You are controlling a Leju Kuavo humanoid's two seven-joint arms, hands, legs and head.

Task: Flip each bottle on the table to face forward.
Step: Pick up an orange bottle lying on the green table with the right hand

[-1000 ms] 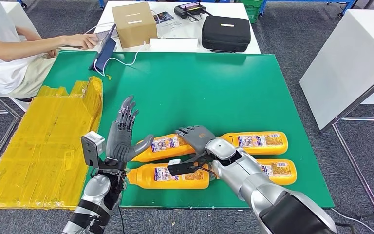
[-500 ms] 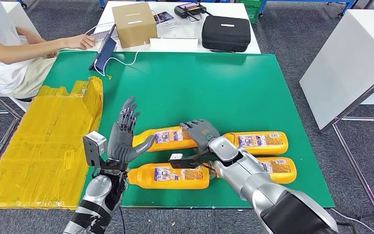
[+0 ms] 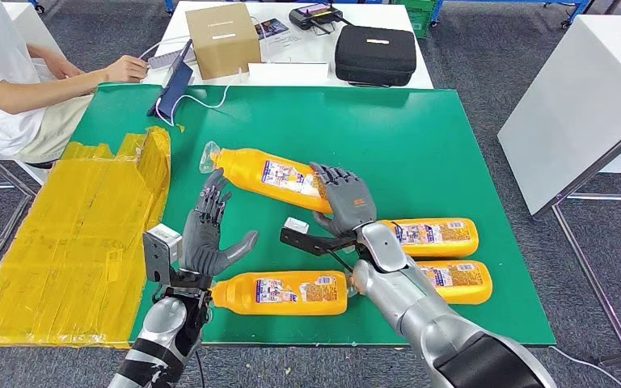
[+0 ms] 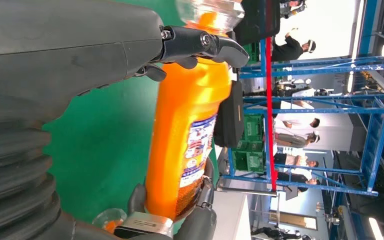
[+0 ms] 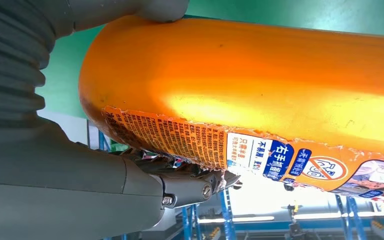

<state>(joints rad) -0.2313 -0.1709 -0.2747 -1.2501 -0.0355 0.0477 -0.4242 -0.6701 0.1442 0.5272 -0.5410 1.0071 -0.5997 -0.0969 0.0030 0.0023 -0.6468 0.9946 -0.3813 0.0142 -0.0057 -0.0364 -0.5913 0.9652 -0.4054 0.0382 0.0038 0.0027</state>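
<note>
My right hand (image 3: 346,206) grips the base end of an orange bottle (image 3: 267,171) and holds it tilted above the green table (image 3: 420,137), its clear cap toward the far left. In the right wrist view the thumb and fingers (image 5: 180,187) clamp the orange bottle (image 5: 260,90), its label edge showing. My left hand (image 3: 206,234) stands open with fingers spread, just below the bottle's neck end; the left wrist view has its fingers (image 4: 200,42) across the neck of that bottle (image 4: 190,125). Three more orange bottles lie flat: front (image 3: 279,293), right (image 3: 428,236), front right (image 3: 457,281).
A yellow taped sheet (image 3: 65,234) covers the table's left side. A person (image 3: 16,81) sits at the back left, a hand near a tablet (image 3: 174,81). Behind are a cardboard box (image 3: 222,36) and a black case (image 3: 374,52). A white table (image 3: 574,97) stands to the right.
My right hand has lifted the back-left bottle off the table and swung it up and away, cap end toward the far left. My left hand stays open, in the same place.
</note>
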